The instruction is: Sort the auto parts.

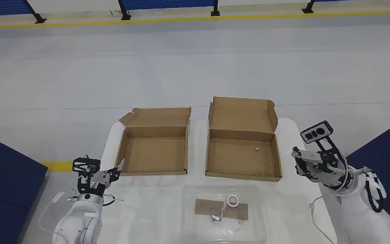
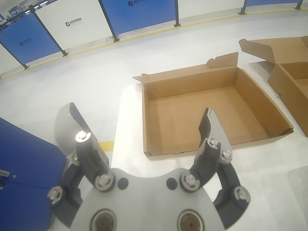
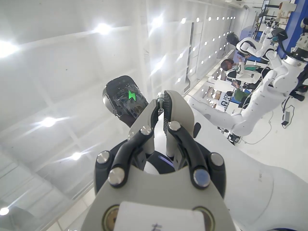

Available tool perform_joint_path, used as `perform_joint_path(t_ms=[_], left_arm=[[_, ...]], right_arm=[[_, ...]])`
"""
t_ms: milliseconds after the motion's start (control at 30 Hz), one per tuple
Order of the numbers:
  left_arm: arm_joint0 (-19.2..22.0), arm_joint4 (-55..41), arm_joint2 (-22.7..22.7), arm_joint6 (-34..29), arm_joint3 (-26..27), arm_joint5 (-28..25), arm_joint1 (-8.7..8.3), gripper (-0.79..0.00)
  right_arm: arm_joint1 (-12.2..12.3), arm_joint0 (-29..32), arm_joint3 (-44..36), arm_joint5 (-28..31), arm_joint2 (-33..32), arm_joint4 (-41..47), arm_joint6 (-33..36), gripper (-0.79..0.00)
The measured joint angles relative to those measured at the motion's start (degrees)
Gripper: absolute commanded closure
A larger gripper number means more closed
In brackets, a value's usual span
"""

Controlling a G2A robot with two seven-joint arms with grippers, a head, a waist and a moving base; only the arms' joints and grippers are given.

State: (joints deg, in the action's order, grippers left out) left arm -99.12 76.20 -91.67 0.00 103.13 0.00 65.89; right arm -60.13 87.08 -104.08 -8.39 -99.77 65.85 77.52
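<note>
Progress looks early. On the white table (image 1: 197, 160) stand two open cardboard boxes: the left-hand box (image 1: 154, 154) is bare, while the right-hand box (image 1: 242, 160) holds one small white part (image 1: 258, 147). At lower centre, the clear tray (image 1: 256, 230) has a white ring (image 1: 232, 200) and a metal piece (image 1: 216, 216) waiting unsorted. At lower left, the left gripper (image 2: 140, 110) hangs beside the bare box, jaws wide apart and empty. At the right edge, the right gripper (image 3: 163, 97) has its jaws pinched on a small screw (image 3: 160, 104), probably the next part to be dropped.
</note>
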Motion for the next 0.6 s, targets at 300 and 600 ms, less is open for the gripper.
perform_joint_path(t_ms=[300, 600], left_arm=[[0.0, 0.0, 0.0, 0.0, 0.0, 0.0, 0.00, -0.785], [0.0, 0.0, 0.0, 0.0, 0.0, 0.0, 0.00, -0.785]], right_arm=[[1.1, 0.4, -1.6, -0.1, -3.5, -14.6, -5.3, 0.000], [3.1, -0.4, -3.5, -1.5, -5.2, -40.7, -7.6, 0.000]])
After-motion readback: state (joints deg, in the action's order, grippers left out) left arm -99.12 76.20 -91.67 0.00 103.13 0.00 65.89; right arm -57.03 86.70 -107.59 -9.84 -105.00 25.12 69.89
